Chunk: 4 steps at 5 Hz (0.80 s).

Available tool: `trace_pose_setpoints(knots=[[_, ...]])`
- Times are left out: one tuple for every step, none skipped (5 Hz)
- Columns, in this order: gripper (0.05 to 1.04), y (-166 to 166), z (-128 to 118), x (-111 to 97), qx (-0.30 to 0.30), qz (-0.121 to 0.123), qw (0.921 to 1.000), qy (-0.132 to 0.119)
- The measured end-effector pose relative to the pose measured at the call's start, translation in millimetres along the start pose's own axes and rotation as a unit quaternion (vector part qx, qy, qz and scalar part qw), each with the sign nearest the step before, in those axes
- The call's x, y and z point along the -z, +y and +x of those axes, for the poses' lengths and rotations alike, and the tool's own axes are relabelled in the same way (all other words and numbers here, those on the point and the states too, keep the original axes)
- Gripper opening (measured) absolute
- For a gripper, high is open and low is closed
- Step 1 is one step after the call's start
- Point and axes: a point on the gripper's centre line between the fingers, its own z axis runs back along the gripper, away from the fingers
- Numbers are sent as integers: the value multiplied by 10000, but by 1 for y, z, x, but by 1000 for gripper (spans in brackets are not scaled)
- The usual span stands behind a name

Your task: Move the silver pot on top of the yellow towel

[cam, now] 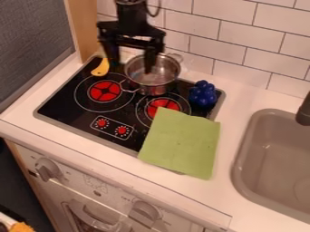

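While claw hangs parted, pot on stove

Silver pot behind a green towel

We see a black gripper, a silver pot and a light green towel (nearly lime, we'd say). Our black stovetop bears 2 red burners crossed with black, thin pale rings around them. We note a deep blue bunch, a yellow utensil, white tiles lined dark, and a grey-beige sink.
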Motion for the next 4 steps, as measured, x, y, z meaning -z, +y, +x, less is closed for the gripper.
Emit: trace_pose_setpoints(knots=[[1000,10,12,8,-183,14,9998,12],[1000,26,19,23,-524,51,9986,109],[1000,29,27,38,-617,76,9978,216],[1000,31,35,45,-648,144,9976,220]])
